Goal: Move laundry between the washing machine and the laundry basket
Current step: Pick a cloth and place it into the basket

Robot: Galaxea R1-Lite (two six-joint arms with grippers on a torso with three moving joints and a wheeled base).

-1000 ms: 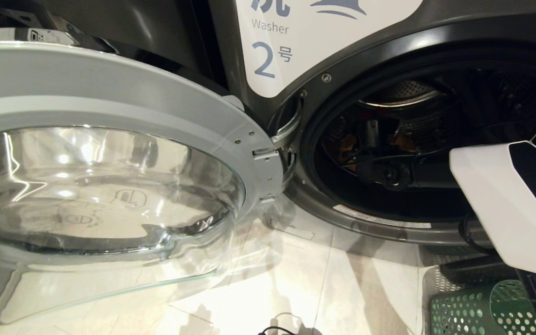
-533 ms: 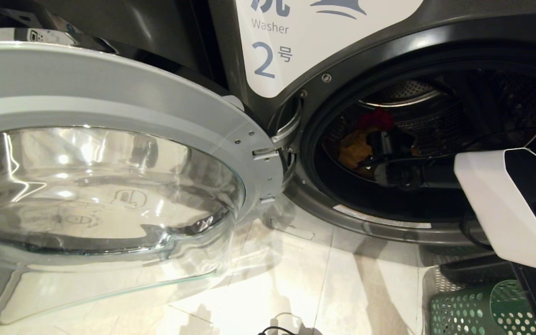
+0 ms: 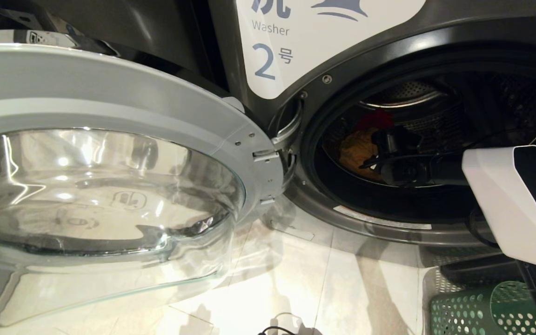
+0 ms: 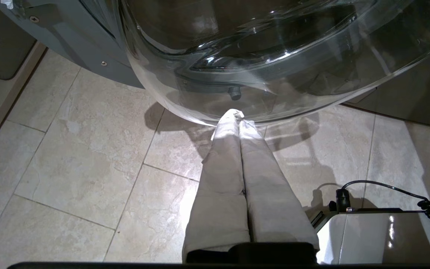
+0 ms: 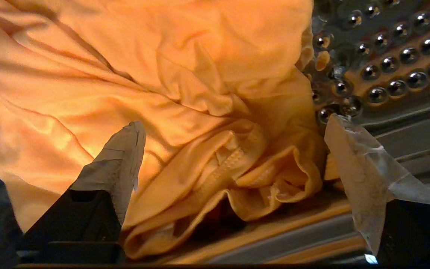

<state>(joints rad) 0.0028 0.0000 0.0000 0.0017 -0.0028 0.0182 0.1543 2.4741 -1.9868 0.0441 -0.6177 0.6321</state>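
Inside drum: right hand (image 5: 233,157) released, fingers (image 5: 120,164) spread over yellow-orange garment (image 5: 185,93).
Washing machine (image 3: 389,60): door (image 3: 110,177) open.
Left hand (image 4: 239,119): clenched, empty, below door glass.
Laundry basket (image 3: 477,311): floor, lower right.

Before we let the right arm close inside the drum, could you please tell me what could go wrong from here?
1. The open right gripper straddles only a bunched fold of the yellow-orange cloth garment; it may slip free.
2. One fingertip sits close to the perforated steel drum wall and might scrape it.
3. The magenta-red garment behind could drag along.
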